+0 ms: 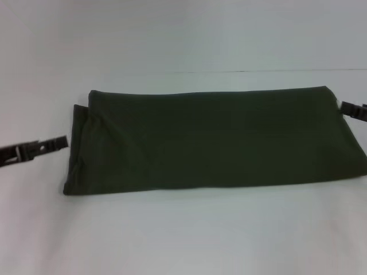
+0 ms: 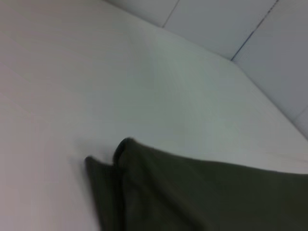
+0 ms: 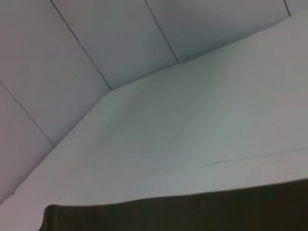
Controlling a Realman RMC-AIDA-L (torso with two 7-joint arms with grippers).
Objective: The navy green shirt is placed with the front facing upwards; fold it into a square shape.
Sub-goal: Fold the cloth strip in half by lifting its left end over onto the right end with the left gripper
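Navy green shirt (image 1: pixel 212 140) lies folded into a long, wide band across the middle of the white bench (image 1: pixel 172 235), plain green side up, its near edge straight and one layer sticking out at its left end. The left gripper (image 1: pixel 57 141) hovers just beside that left end, apart from the cloth; its fingers are open with nothing in them. Farther back, the right gripper (image 1: pixel 351 109) sits at the shirt's far right corner, whether touching or gripping I cannot tell. Beyond runs the pale wall (image 1: pixel 183 34).
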